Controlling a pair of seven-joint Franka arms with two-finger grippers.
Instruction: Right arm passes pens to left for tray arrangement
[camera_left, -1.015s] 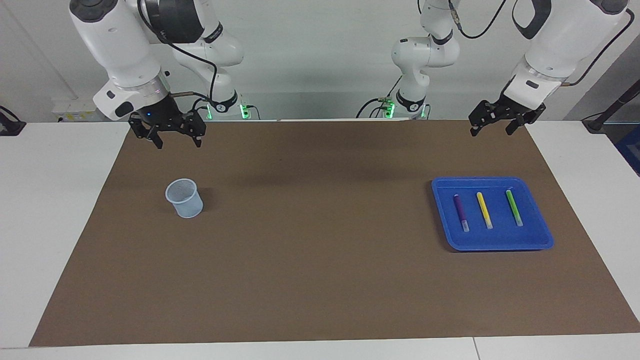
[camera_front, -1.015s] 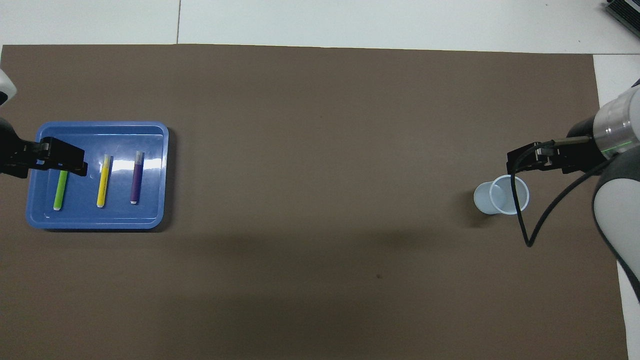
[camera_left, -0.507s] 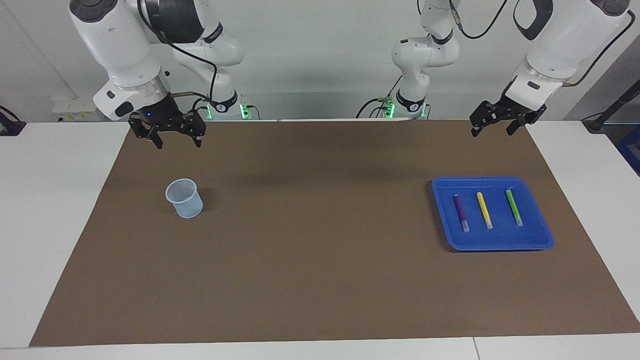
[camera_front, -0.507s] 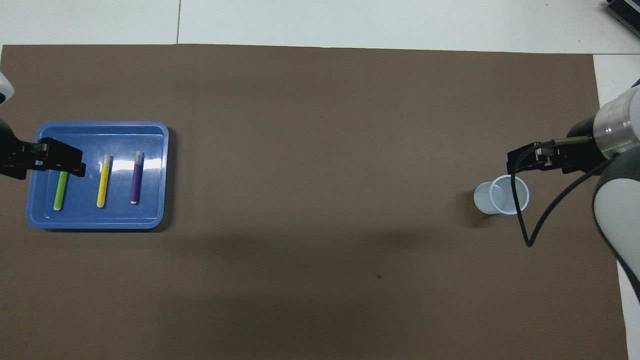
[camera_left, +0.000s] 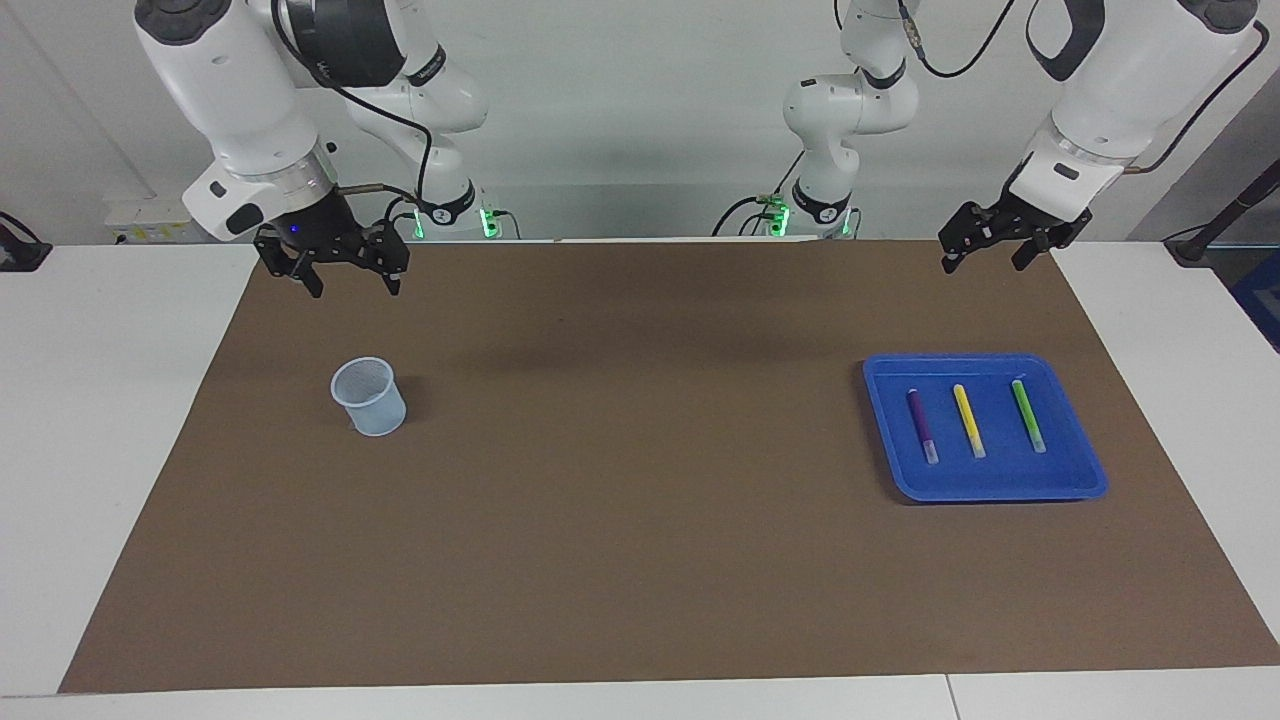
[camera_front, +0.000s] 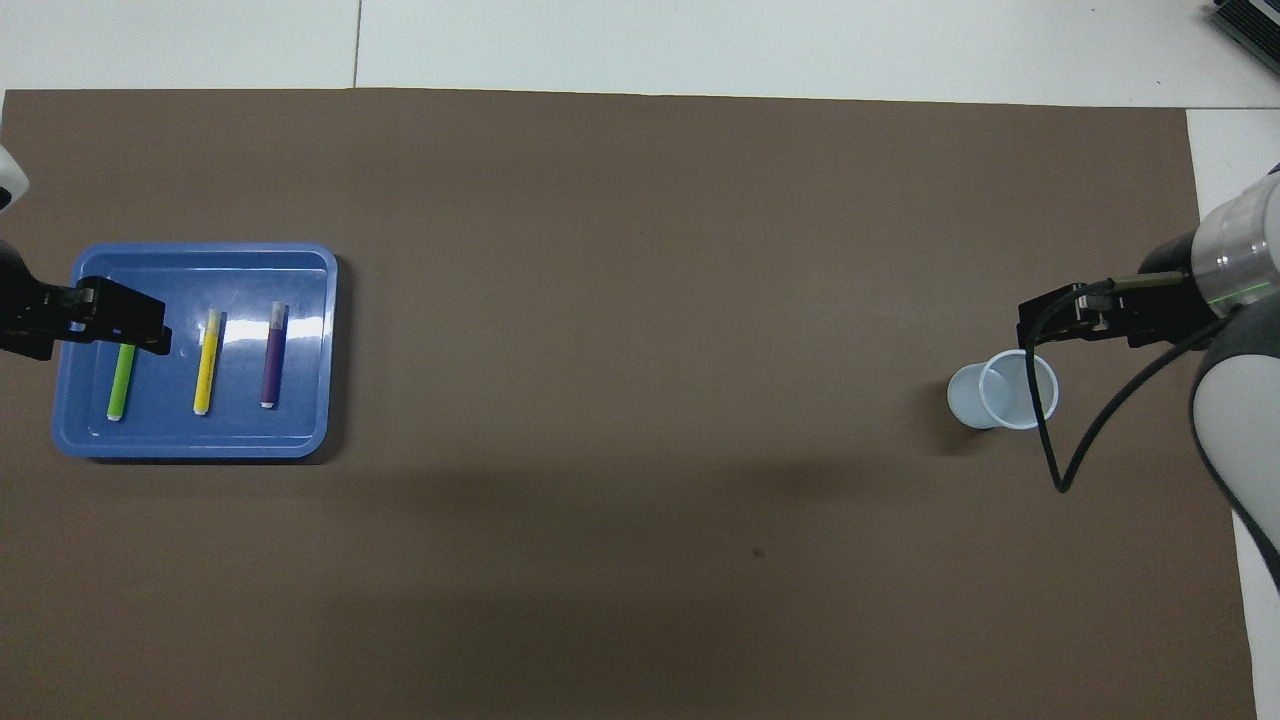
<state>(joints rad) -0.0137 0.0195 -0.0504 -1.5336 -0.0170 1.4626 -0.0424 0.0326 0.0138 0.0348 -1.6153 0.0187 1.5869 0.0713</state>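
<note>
Three pens lie side by side in the blue tray toward the left arm's end of the table: purple pen, yellow pen, green pen. My left gripper hangs open and empty, high above the mat's edge by the robots. From overhead the left gripper covers the tray rim and the tip of the green pen; yellow pen and purple pen show fully. My right gripper hangs open and empty above the mat, apart from the cup.
A small pale-blue cup stands upright on the brown mat toward the right arm's end; from overhead the cup sits just under the right gripper and its black cable. White table borders the mat.
Both grippers have stayed where they were. The pens, the tray and the cup have not moved.
</note>
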